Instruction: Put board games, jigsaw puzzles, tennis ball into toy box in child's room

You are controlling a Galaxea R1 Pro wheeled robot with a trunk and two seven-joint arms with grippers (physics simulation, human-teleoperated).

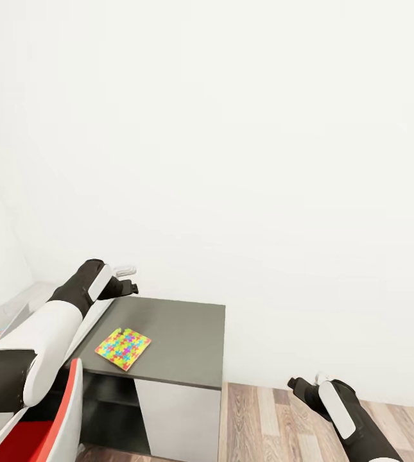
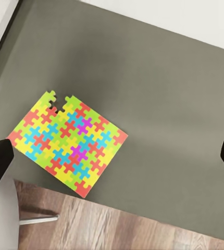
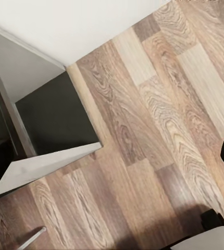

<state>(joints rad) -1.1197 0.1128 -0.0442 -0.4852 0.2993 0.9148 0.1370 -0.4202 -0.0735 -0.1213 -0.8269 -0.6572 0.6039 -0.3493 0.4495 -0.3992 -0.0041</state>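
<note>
Puzzle: I count one jigsaw puzzle (image 1: 123, 348), flat near the front left corner of the dark grey side desk (image 1: 174, 333), one piece missing from an edge. Grippers: two. My left gripper (image 1: 127, 280) hangs above the desk's back left corner, fingers spread wide, empty. My right gripper (image 1: 294, 385) hangs over the wood-plank floor (image 1: 264, 423); whether it is open I cannot tell.

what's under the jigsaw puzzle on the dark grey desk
The jigsaw puzzle lies flat on the dark grey side desk, near its front left edge. The patch of desktop beneath it is covered.
</note>
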